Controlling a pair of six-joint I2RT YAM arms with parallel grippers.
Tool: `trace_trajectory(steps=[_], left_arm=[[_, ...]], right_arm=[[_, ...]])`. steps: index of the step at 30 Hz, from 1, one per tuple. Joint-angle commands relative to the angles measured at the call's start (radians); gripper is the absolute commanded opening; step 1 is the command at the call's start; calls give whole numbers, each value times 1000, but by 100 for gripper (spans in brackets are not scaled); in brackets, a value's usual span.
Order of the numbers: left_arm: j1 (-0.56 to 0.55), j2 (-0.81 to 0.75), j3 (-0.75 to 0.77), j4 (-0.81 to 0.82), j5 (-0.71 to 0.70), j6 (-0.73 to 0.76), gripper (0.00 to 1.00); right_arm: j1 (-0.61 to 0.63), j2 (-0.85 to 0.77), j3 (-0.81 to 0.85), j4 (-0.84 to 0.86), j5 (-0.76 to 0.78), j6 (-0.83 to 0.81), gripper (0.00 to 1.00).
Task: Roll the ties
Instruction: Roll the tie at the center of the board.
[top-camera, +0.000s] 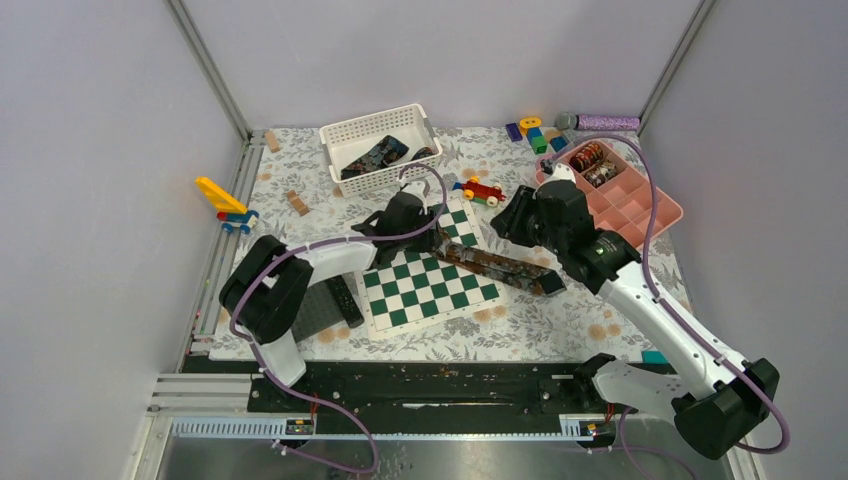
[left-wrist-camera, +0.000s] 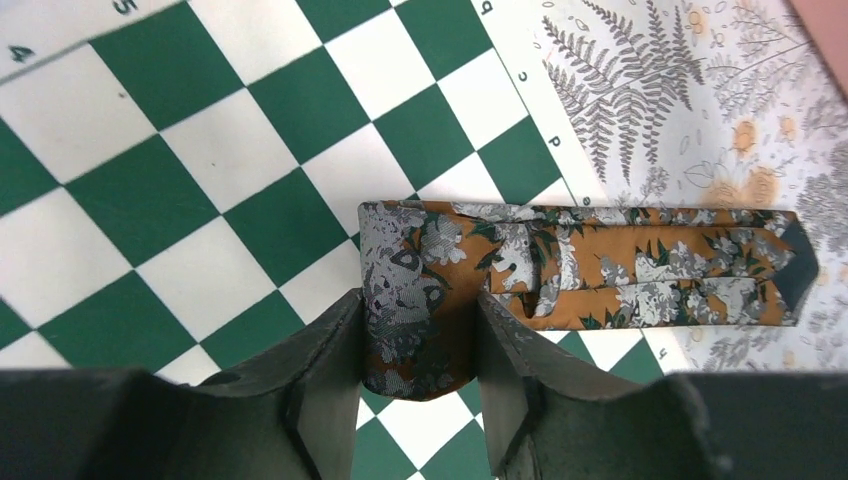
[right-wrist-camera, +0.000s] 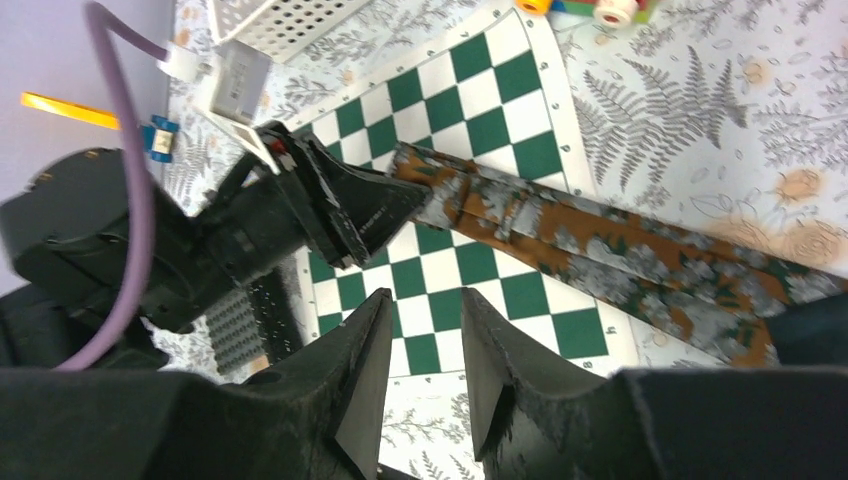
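A brown-rust tie (top-camera: 500, 265) with grey flowers lies slanted from the green chessboard (top-camera: 420, 290) onto the floral cloth. In the left wrist view one end of the tie (left-wrist-camera: 620, 265) is folded back, and my left gripper (left-wrist-camera: 418, 320) is closing on that folded end, which touches both fingers. My left gripper (top-camera: 432, 232) sits at the tie's upper left end. My right gripper (right-wrist-camera: 425, 315) hovers open near the chessboard's edge with nothing between its fingers, short of the tie (right-wrist-camera: 600, 245). From above, the right gripper (top-camera: 510, 222) is beside the tie's middle.
A white basket (top-camera: 340, 130) at the back holds dark ties. A pink compartment tray (top-camera: 640, 205) at the right holds small coiled ties (top-camera: 590, 158). A toy car (top-camera: 483, 190), coloured blocks (top-camera: 535, 135), a yellow toy (top-camera: 222, 200) and a black studded plate (top-camera: 330, 305) lie around.
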Motion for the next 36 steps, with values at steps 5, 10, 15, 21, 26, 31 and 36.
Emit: trace_trajectory(steps=[5, 10, 15, 21, 26, 31, 36], left_arm=[[-75, 36, 150, -221, -253, 126, 40], [-143, 77, 209, -306, -418, 182, 38], [-195, 116, 263, -366, -532, 225, 37], [-255, 166, 335, -427, -667, 274, 37], [-300, 224, 387, -478, -764, 295, 37], [-330, 266, 420, -508, -807, 297, 37], [-356, 305, 449, -534, -832, 299, 37]], right_arm=[[-13, -64, -33, -39, 55, -18, 39], [-15, -99, -30, -59, 58, -19, 39], [-15, -132, -18, -85, 71, -23, 40], [-17, -164, -21, -99, 80, -12, 40], [-17, -201, -14, -113, 86, 0, 40], [-16, -246, 19, -142, 106, -11, 40], [-17, -263, 38, -158, 123, -20, 40]])
